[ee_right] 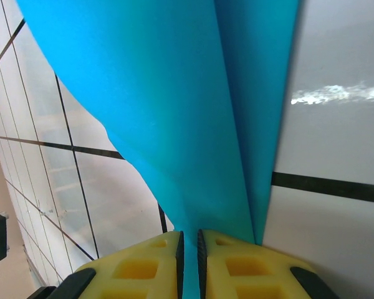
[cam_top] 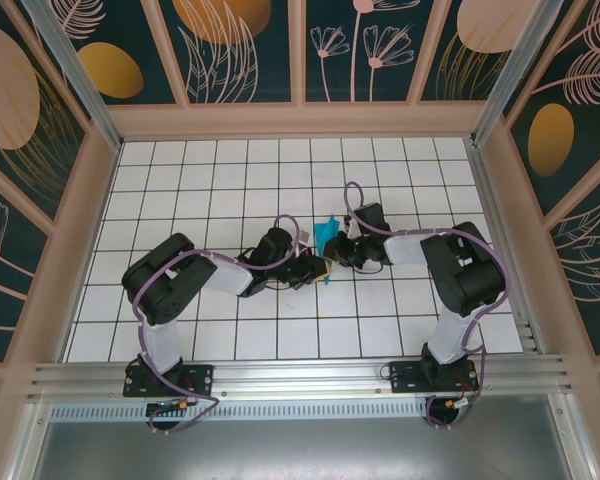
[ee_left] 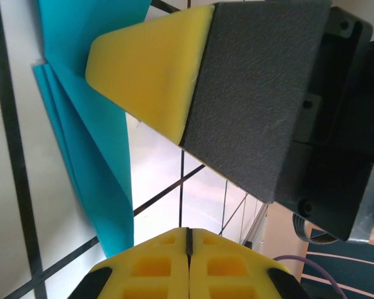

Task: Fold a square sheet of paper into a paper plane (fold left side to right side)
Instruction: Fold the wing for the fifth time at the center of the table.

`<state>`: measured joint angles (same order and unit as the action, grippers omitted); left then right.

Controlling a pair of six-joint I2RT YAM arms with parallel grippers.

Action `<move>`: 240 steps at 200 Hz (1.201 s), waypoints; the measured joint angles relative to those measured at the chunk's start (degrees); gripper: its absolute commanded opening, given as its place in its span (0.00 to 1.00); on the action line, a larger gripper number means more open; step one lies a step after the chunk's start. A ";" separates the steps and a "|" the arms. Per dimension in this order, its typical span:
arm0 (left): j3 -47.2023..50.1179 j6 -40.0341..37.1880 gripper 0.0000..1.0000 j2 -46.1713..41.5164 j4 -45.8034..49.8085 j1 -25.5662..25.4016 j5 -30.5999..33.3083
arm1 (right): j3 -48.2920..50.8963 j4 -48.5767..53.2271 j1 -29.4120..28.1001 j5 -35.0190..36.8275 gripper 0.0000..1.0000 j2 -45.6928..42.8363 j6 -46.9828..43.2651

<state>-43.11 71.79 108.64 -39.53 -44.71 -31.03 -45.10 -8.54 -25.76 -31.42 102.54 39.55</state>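
— Fingers (ee_left: 153, 266) of the left gripper (ee_left: 188, 240)?
— Pressed flat together, nothing between them, close beside the folded sheet of paper (ee_left: 81, 124).
— And the right gripper (ee_right: 188, 243)?
— Pinched on the teal fold. Both arms bend inward, wrists meeting over mid-table (cam_top: 230, 330).

The left gripper (ee_left: 188, 252) sits at the bottom edge as two yellow ribbed plastic fingers pressed flat together, with a thin dark seam between them. Beyond them a folded teal-blue paper sheet (ee_left: 87, 143) lies on the white tabletop with black grid lines (ee_left: 56, 230). Its layered edges fan at the left, and it narrows toward the fingers. The right gripper (ee_left: 151, 70) reaches in from the upper right with one finger showing, a yellow foam wedge tip on a dark grey textured block, overlapping the paper's upper part. A purple cable (ee_left: 311, 260) curves at lower right.
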 measured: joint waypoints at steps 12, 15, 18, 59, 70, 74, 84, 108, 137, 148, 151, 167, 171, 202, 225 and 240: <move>-0.20 0.55 0.06 0.13 -0.37 0.00 0.09 | -0.09 0.20 0.00 0.04 0.18 0.00 0.00; -0.28 0.57 0.06 0.13 -0.39 0.00 0.13 | -0.13 0.24 -0.02 0.07 0.18 0.00 0.00; -0.39 0.68 0.06 0.17 -0.35 0.00 0.17 | -0.17 0.35 -0.07 0.09 0.18 0.00 0.00; -2.03 1.44 0.00 1.88 1.64 0.00 1.09 | -0.57 1.22 -0.22 0.46 0.18 0.02 -0.02; -2.14 1.57 0.00 2.01 3.28 0.00 1.62 | -0.66 1.33 -0.22 0.52 0.18 0.02 -0.02; -2.21 1.62 0.00 2.08 3.93 0.00 1.73 | -0.66 1.33 -0.22 0.52 0.18 0.02 -0.02; -2.34 1.84 0.00 2.36 5.03 0.00 1.95 | -0.68 1.38 -0.22 0.52 0.18 0.02 -0.02; -2.67 2.27 0.00 3.69 6.40 0.00 2.27 | -0.68 1.38 -0.22 0.50 0.17 0.02 -0.02; -3.67 2.49 0.00 4.04 7.87 0.09 1.66 | -0.68 1.38 -0.22 0.52 0.17 0.00 -0.02; -4.20 2.45 0.00 4.04 9.03 0.13 1.62 | -0.74 1.44 -0.22 0.52 0.17 0.00 -0.04; -4.37 2.45 0.00 4.04 9.44 0.13 1.62 | -0.81 1.51 -0.24 0.52 0.17 0.00 -0.04; -6.03 2.10 0.00 4.04 12.94 0.13 1.62 | -1.05 1.95 -0.26 0.55 0.17 0.00 -0.11; -6.54 1.79 0.00 4.04 14.03 0.13 1.62 | -1.18 2.16 -0.26 0.55 0.17 0.00 -0.13; -12.79 -1.86 0.00 4.61 25.70 -0.17 2.78 | -2.91 4.98 -0.55 1.66 0.17 0.00 -0.31; -15.08 -3.39 0.00 5.16 28.92 -0.74 4.98 | -3.67 5.84 -0.59 2.03 0.17 0.00 -0.46; -15.08 -3.45 0.00 5.18 29.05 -0.79 5.14 | -3.72 5.95 -0.59 2.03 0.17 0.00 -0.55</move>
<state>-58.19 68.34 113.82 -10.48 -45.50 -25.89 -48.82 -2.59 -26.35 -29.39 102.54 39.00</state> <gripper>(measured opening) 0.056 0.170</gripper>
